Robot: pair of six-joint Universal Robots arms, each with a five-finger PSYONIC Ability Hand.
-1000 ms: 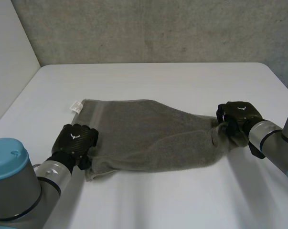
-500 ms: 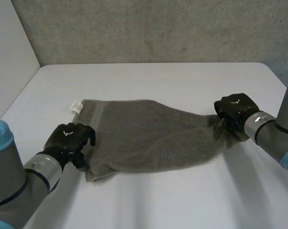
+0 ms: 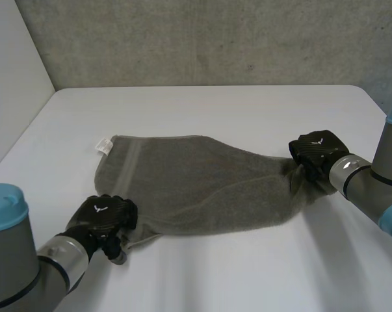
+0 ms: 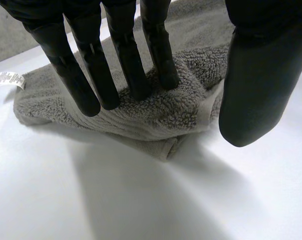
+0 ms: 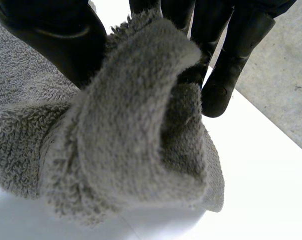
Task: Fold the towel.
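1. The grey towel is seen lying on the white table. It is spread fairly flat through its middle, with a white label at the far corner on the left arm's side and the opposite end drawn into a bunch
2. The left hand is placed on the near corner on its own side. In its wrist view the fingers are shown straight, their tips resting on top of the doubled corner, while the thumb stands apart beside the hem, so nothing is gripped there
3. The right hand is closed on the bunched end. In its wrist view a thick roll of cloth is seen clamped between thumb and curled fingers
4. The towel is judged to be soft, light and limp. Its deep pile should be held well in a pinch, but any unsupported part can be expected to sag and drag over the table; nothing in it can be broken
5. Hold is best taken at the corners or along the hem, where the cloth is doubled and firmer. The near left corner would have to be pinched before being lifted, and the bunched end may have to be spread for a neat fold
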